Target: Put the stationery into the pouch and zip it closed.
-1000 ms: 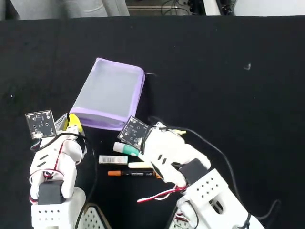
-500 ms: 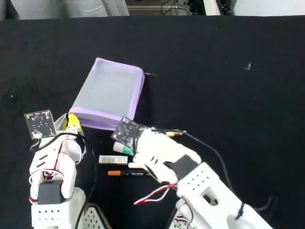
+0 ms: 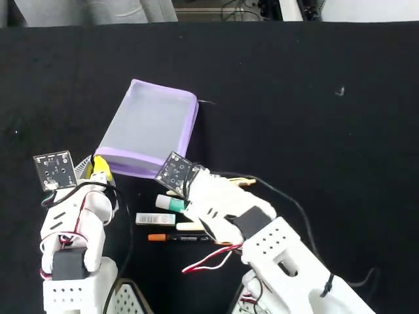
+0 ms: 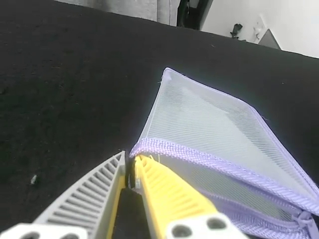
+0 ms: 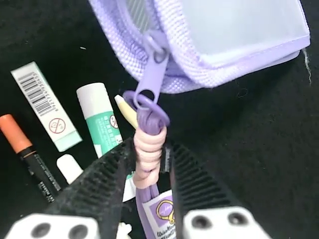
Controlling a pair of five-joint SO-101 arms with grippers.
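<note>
The purple mesh pouch lies at mid-left, mouth toward the arms. My left gripper sits at the mouth's left corner. In the left wrist view its grey and yellow jaws pinch the pouch's purple hem. My right gripper is shut on the pink coiled cord of the zipper pull at the mouth's right corner. A green glue stick, a barcoded eraser and an orange marker lie loose on the table.
The black table is bare to the right and behind the pouch. Loose stationery sits between the two arms: glue stick, eraser, orange marker. A small pale speck lies at far right.
My right arm has shifted a little to the left and toward the pouch mouth, closing on the zipper pull's cord. The left arm and the pouch have stayed put.
</note>
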